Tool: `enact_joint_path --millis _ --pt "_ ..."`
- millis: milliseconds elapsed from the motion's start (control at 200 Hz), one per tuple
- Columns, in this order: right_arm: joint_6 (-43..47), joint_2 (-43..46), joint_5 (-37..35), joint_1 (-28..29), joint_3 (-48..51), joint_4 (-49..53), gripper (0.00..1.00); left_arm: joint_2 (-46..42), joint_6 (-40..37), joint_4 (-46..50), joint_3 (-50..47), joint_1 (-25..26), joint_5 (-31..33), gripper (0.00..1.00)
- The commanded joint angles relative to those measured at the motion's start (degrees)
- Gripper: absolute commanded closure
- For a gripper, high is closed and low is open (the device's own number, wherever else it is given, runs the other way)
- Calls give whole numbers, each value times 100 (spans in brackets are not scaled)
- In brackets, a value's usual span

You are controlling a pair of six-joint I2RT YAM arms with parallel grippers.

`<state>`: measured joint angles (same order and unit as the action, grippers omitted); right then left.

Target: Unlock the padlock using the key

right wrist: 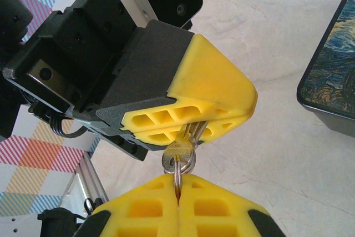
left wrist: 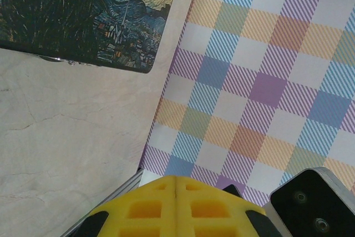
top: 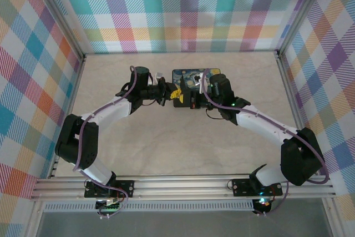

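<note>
Key, brass-headed, hangs low centre in the right wrist frame, clear of the worktop. Its blade end is pinched between the closed yellow fingers of the left tool, and its ring is nipped in the seam of the right tool, fingers pressed together. Black-sided box with a Starry Night print on top lies flat on the worktop at the right edge, contents hidden; in the top view both tools meet mid-frame at its lower left corner.
</note>
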<state>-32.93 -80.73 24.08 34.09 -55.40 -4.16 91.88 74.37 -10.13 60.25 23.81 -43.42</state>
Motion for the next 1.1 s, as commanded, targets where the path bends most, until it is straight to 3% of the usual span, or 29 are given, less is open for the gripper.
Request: enact_joint_path --millis 0,155,420,680,930,1095 --pt "123 116 -84 -78 -61 -31 85 -205 -335 337 -3 -43 -3 100" --pt "-173 251 -10 -117 175 -289 64 -321 -1122 988 172 -35 326 100" --pt "-1263 -285 498 -121 90 -937 52 -326 -1066 719 85 -30 290 100" --pt "-1512 -639 711 -34 -12 -1072 53 -407 -1118 726 50 -26 356 100" --pt "-1784 -707 833 -28 73 -1481 60 -403 -1112 688 57 -26 357 100" --pt "-1974 -821 1009 -24 51 -1712 70 -416 -1117 691 66 -17 369 100"
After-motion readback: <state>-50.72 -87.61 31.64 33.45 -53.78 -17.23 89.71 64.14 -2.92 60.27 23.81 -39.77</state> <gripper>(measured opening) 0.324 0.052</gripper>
